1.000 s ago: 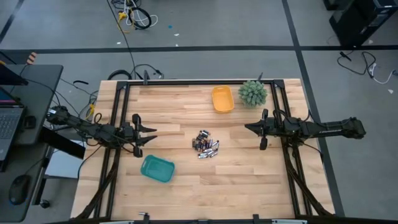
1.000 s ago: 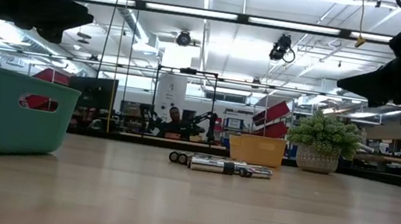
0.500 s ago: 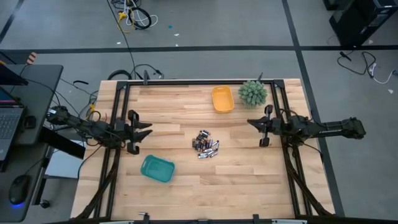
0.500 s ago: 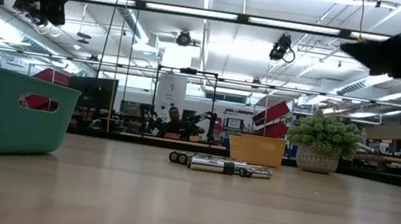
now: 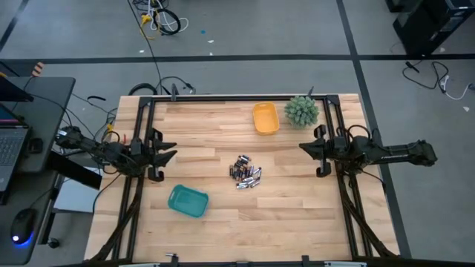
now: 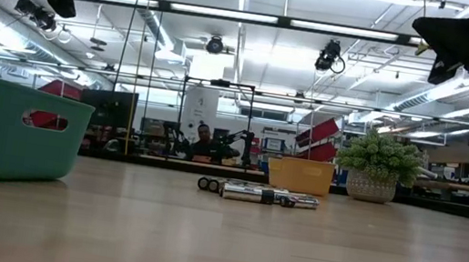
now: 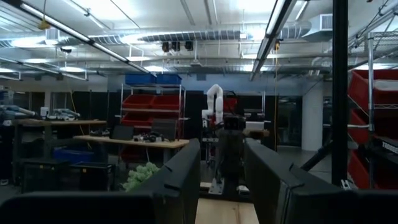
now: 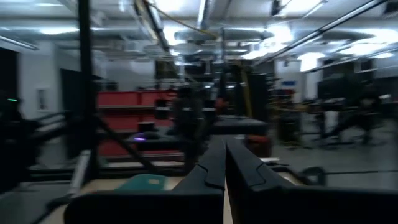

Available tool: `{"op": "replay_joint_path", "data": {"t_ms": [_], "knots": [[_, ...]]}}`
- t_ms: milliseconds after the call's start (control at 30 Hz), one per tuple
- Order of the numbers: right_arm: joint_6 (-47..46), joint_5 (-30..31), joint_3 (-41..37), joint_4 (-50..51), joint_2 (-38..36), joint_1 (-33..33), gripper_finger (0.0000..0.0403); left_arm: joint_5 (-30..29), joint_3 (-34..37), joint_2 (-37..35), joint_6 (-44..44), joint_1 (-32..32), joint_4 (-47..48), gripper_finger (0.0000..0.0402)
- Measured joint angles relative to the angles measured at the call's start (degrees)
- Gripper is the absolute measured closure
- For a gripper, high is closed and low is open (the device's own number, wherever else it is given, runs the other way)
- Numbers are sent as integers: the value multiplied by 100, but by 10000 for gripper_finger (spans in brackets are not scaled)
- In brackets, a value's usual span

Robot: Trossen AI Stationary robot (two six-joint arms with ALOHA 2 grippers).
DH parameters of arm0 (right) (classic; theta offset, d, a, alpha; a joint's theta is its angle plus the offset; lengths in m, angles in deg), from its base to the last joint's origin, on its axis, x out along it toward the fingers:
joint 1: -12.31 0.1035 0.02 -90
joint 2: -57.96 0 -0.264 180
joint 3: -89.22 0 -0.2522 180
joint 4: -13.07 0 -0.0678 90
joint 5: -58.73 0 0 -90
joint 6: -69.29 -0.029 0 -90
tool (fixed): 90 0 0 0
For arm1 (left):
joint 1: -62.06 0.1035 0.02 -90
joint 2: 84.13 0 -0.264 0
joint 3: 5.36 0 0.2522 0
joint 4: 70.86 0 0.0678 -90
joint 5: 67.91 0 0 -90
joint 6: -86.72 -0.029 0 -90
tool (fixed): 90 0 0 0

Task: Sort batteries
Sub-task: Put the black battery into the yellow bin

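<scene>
The batteries (image 5: 246, 172) lie in a small heap of dark and silvery cells on the middle of the wooden table; in the low view the batteries (image 6: 258, 192) rest on their sides. My left gripper (image 5: 172, 152) hovers high over the table's left part, well left of the heap. Its fingers stand open in the left wrist view (image 7: 222, 162). My right gripper (image 5: 302, 147) hovers high over the right part, right of the heap. It is shut, its fingertips meeting in the right wrist view (image 8: 224, 146). Neither gripper holds anything.
A teal tray (image 5: 187, 200) sits near the table's near left. An orange tray (image 5: 265, 117) and a small potted plant (image 5: 301, 110) stand at the far edge. Black frame rails run along the left, right and far sides. Bare wood surrounds the heap.
Both arms have drawn back from the middle and risen. The left gripper has moved toward the table's left edge, the right gripper toward the right edge. The batteries and trays have stayed put.
</scene>
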Motion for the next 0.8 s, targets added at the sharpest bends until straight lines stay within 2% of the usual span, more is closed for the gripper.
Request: {"op": "replay_joint_path", "data": {"t_ms": [133,267,467,633,800], "knots": [[-22,-19,0,-14,0,-2,402,-11,-1,23,-61,4,168,282],[-21,-23,0,-14,0,-2,402,-301,0,24,-143,4,55,282],[-19,-22,0,-14,0,-2,402,-697,0,24,-1308,4,29,282],[-33,78,0,-65,-2,-2,402,-813,-1,24,-1422,4,8,282],[-681,86,0,-15,2,-2,401,-811,0,24,-1517,4,55,282]]}}
